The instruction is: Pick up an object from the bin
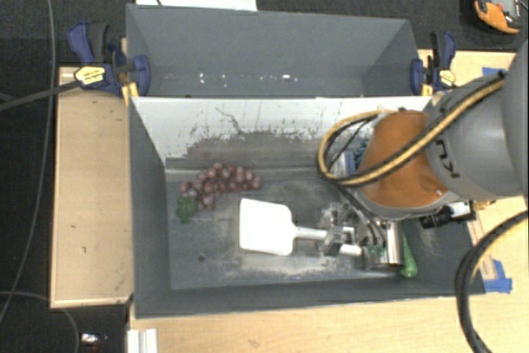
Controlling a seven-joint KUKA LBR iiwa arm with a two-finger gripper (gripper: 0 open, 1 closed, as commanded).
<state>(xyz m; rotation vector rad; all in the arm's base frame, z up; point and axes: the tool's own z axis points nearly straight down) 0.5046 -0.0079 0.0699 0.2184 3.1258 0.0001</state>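
Observation:
A white flat scoop-like tool (266, 227) lies in the middle of the bin floor, its thin pale handle pointing right. My gripper (342, 234) is low over the right part of the floor, right at the end of that handle. Whether it grips the handle is hidden by the gripper's own body. A shiny metal can-like thing (386, 249) lies just right of the gripper, with a small green piece (407, 267) beside it near the front right corner.
A bunch of dark purple grapes (216, 182) with a green leaf (185, 209) lies at the back left of the floor. Something blue (357, 151) shows behind the arm's orange cover. The arm and its cables cover the bin's right side.

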